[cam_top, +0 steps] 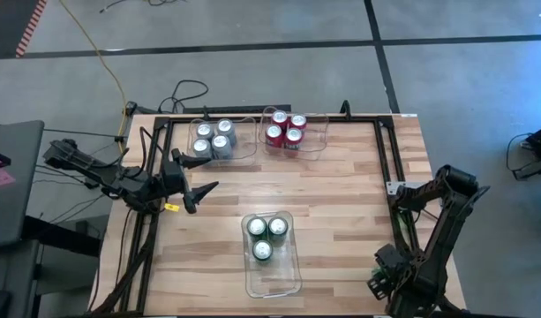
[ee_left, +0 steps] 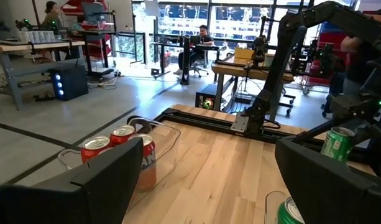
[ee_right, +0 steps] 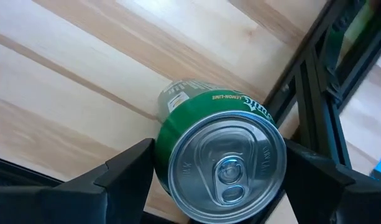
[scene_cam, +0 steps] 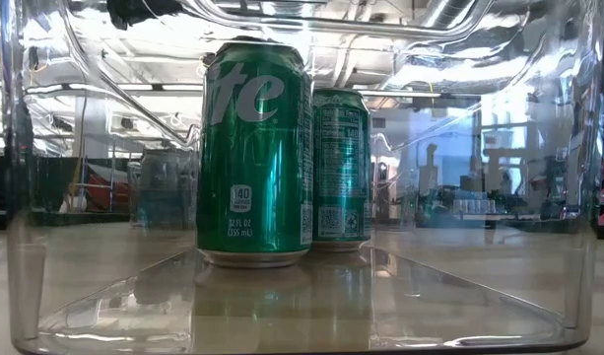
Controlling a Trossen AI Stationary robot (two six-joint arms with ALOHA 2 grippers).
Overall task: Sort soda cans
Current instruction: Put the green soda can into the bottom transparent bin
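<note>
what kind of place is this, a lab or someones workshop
Most likely a robotics lab or shared workshop. Beyond the wooden table, the left wrist view shows workbenches, a seated person at a desk, and another robot arm mounted on a metal frame.

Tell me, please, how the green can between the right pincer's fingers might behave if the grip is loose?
The green cylindrical metal can has a smooth, glossy wall, so it may slip. The right pincer flanks it with flat fingers against a round side, so it could twist. Dropped sideways, it would probably roll across the wooden table.

Bare table (cam_top: 341,203) lies between three bins (cam_top: 272,256).
</note>
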